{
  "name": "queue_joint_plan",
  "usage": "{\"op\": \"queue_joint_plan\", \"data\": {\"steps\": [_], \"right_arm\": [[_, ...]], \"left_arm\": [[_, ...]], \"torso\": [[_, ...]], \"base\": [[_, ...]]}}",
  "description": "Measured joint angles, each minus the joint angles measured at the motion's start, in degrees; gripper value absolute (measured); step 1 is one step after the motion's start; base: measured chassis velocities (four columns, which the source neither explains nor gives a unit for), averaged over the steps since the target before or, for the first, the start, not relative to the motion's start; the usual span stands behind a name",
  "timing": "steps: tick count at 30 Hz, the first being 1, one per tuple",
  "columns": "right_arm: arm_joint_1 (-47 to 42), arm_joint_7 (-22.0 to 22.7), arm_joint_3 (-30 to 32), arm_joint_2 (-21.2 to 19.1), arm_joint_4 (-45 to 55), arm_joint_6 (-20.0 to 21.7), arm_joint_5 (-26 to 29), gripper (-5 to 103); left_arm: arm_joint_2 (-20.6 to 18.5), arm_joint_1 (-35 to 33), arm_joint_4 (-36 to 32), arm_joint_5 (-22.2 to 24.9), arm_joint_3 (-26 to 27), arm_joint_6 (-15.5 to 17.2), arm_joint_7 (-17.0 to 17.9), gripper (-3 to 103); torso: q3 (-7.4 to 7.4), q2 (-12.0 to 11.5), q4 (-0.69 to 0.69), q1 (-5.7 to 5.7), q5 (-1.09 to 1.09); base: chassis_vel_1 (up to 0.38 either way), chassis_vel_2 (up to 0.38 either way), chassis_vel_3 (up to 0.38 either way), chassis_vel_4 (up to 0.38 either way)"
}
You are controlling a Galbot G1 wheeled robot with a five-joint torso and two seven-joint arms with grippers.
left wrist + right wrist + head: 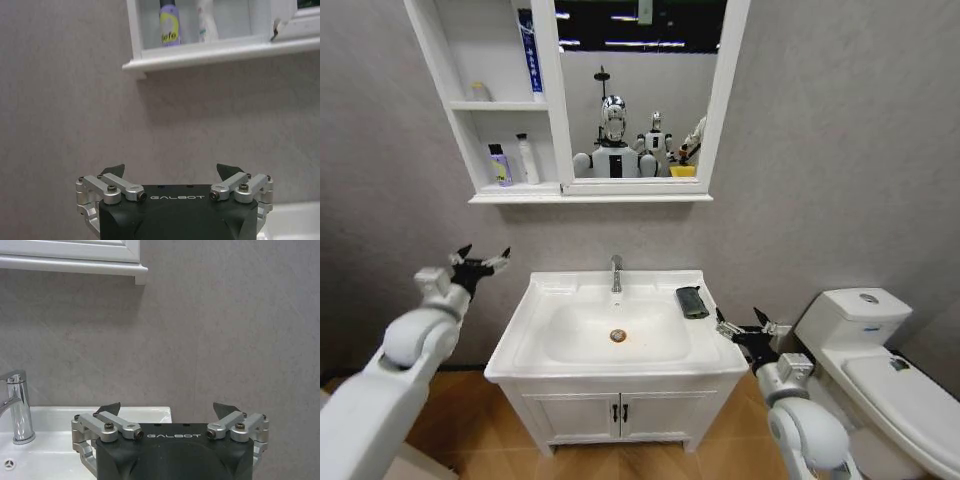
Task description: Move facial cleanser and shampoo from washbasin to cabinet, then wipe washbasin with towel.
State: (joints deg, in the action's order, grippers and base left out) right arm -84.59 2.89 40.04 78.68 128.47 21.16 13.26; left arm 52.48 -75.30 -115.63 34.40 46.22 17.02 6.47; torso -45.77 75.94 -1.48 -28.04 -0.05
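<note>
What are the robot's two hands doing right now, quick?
Left gripper: open, holding nothing, up beside the washbasin.
Right gripper: open, holding nothing, near the towel.

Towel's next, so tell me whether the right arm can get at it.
Probably yes: the open right gripper hangs just beside the towel on the washbasin rim, nothing between them.

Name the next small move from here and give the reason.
Probably reach the right gripper toward the towel at the washbasin's back right corner. Two bottles already stand on the cabinet's lower shelf, the basin top holds no bottle, and the right jaws are open and nearest the towel. The left gripper hovers open, left of the basin.
</note>
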Motion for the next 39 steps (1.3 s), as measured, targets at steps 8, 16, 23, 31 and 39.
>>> {"op": "queue_joint_plan", "data": {"steps": [8, 16, 23, 31, 39], "right_arm": [[0.42, 0.78, -0.16, -0.25, -0.89, 0.36, 0.40, 100], [-0.11, 0.81, -0.16, 0.13, -0.87, 0.36, -0.02, 100], [-1.64, 0.82, 0.90, 0.70, 0.03, 0.13, -0.38, 100], [-1.75, 0.83, 0.86, 0.91, 0.38, -0.08, -0.47, 100], [-1.57, 0.83, 0.94, 0.59, 0.50, -0.09, -0.23, 100]], "left_arm": [[9.94, -11.47, -3.91, -5.51, 5.96, -3.93, -5.98, 100], [15.28, -18.53, -11.95, -5.37, 8.19, -4.81, -9.00, 100], [18.32, -29.13, -21.06, -4.48, 8.42, -4.79, -10.05, 100], [18.96, -33.28, -27.95, -0.85, 11.42, -1.46, -8.69, 100], [18.41, -30.98, -28.10, 0.69, 9.79, 3.29, -5.08, 100]], "torso": [[0.00, 0.00, -0.02, 0.00, 0.04], [-0.01, 0.00, -0.03, -0.01, 0.03], [0.00, 0.00, -0.04, -0.01, 0.04], [0.00, 0.00, -0.02, 0.00, 0.04], [-0.01, -0.01, -0.03, -0.01, 0.03]], "base": [[0.000, 0.000, 0.000, 0.000], [0.000, 0.000, 0.000, 0.000], [0.000, 0.000, 0.000, 0.000], [0.000, 0.000, 0.000, 0.000], [0.000, 0.000, 0.000, 0.000]]}}
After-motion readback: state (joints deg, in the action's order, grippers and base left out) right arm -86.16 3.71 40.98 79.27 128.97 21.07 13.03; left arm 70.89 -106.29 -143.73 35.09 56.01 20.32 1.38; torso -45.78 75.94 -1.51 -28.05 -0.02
